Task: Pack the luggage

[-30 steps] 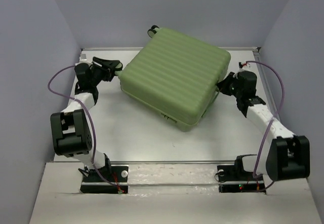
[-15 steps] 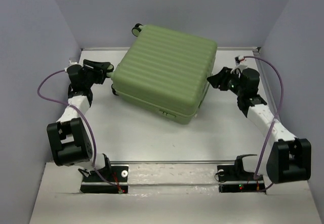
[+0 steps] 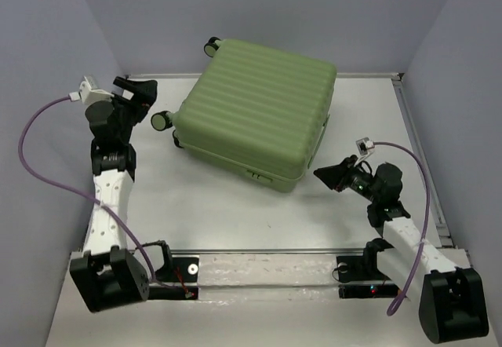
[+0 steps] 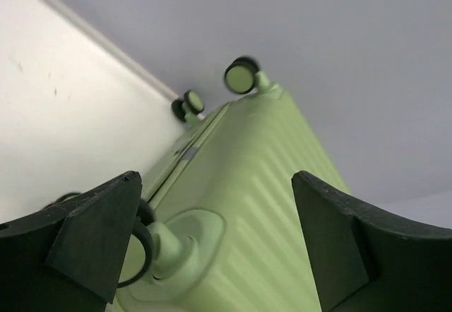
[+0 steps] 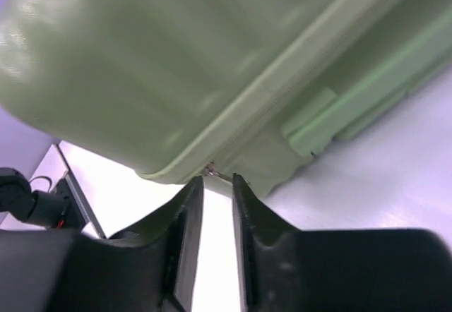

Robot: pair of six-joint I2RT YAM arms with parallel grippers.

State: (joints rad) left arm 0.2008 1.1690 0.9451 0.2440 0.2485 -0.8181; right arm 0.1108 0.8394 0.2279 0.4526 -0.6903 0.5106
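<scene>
The luggage is a light-green ribbed suitcase, shut, lying flat at the back middle of the table. My left gripper is wide open at its left corner. In the left wrist view a black-and-green caster sits beside the left finger, with the shell between the jaws. My right gripper is at the suitcase's front right corner. In the right wrist view its jaws stand a narrow gap apart with nothing between them. A metal zipper pull lies just past the tips on the zipper seam.
Two more casters stick out at the back left, also shown in the left wrist view. Grey walls close in the table on three sides. A side handle runs along the suitcase's right side.
The suitcase turned and slid left, then stopped. My left arm lifted and pulled back to the left. My right arm drew back toward the front, to the suitcase's front right corner, jaws opened slightly.
</scene>
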